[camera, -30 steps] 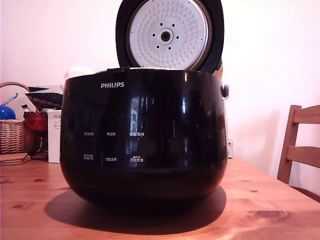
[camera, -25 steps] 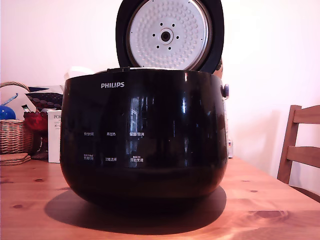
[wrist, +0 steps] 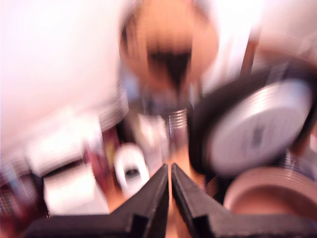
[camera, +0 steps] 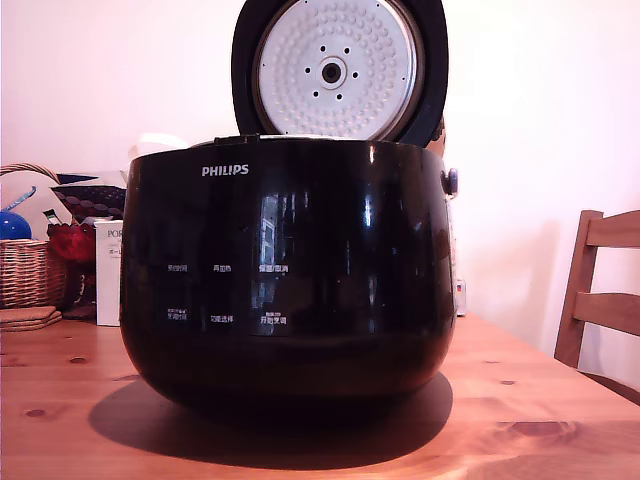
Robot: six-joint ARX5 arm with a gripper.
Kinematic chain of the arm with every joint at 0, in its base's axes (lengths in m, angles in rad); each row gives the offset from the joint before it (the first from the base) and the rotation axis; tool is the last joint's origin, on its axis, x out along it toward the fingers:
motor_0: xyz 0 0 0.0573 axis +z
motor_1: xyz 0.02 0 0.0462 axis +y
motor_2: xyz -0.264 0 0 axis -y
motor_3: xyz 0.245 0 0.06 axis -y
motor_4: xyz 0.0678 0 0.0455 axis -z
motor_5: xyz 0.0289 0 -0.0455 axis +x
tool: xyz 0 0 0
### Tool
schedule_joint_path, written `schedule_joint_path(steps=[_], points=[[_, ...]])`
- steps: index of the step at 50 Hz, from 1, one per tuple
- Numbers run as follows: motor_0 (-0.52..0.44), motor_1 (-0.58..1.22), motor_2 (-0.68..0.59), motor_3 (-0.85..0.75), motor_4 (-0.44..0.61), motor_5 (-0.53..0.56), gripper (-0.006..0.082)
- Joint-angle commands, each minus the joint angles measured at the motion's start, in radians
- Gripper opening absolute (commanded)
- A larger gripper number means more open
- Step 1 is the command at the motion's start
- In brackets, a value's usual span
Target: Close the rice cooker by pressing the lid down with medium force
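Black rice cooker (camera: 288, 275) on desk (camera: 560, 420), lid (camera: 340, 68) upright; we see claw (wrist: 171, 171) nearly closed, empty.

A knotty pine wooden table (camera: 560, 420) carried a woven wicker basket (camera: 28, 270) at the exterior view's left, with a white printed carton (camera: 108, 272) just beside it. A slatted wooden chair (camera: 600, 300) stood at the right.

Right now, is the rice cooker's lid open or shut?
Open. The lid stands upright above the rice cooker, its dimpled silver inner plate facing the exterior camera.
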Motion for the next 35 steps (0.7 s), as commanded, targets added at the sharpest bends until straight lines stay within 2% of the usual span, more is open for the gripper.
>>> schedule_joint_path(steps=[1,12,26,35], points=[[-0.021,0.088,0.009,-0.032,0.000,0.023,-0.0020],[-0.085,0.237,0.116,-0.069,-0.002,0.047,-0.0020],[-0.150,0.360,0.150,-0.043,-0.008,0.060,-0.0020],[-0.183,0.397,0.153,0.033,-0.019,0.066,-0.0020]])
